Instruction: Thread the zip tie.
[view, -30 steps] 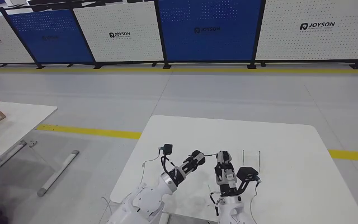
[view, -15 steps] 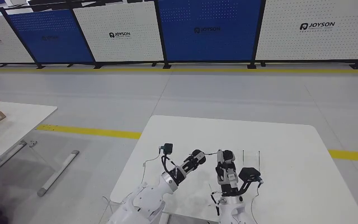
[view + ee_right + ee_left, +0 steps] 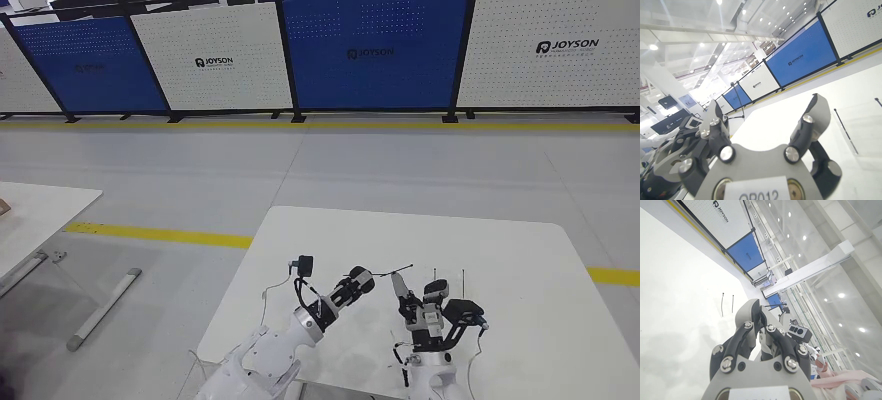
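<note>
left gripper (image 3: pixel 759 309): clamped shut on one end of a black zip tie (image 3: pixel 392 271), held up off the table (image 3: pixel 500 240)
zip tie: pokes out of the left gripper as a thin bendy strand, with its end toward the right gripper (image 3: pixel 763 99) joined to a second black tie. Can't tell which end has the head
right gripper: fingers spread wide with nothing in them. It's just beside the left gripper and near the tie's joined end, not touching it
spare ties (image 3: pixel 722 305): two more lying flat side by side, farther from the left gripper, out past the right one
step in hand: my guess is the right one has just let go of the second tie and goes for a spare next
how to do it well: I'd pinch close to the tip, line both ends up on one axis and go slow, since the strand will flex away if nudged. Keep the left gripper firm so the tie doesn't twist
</note>
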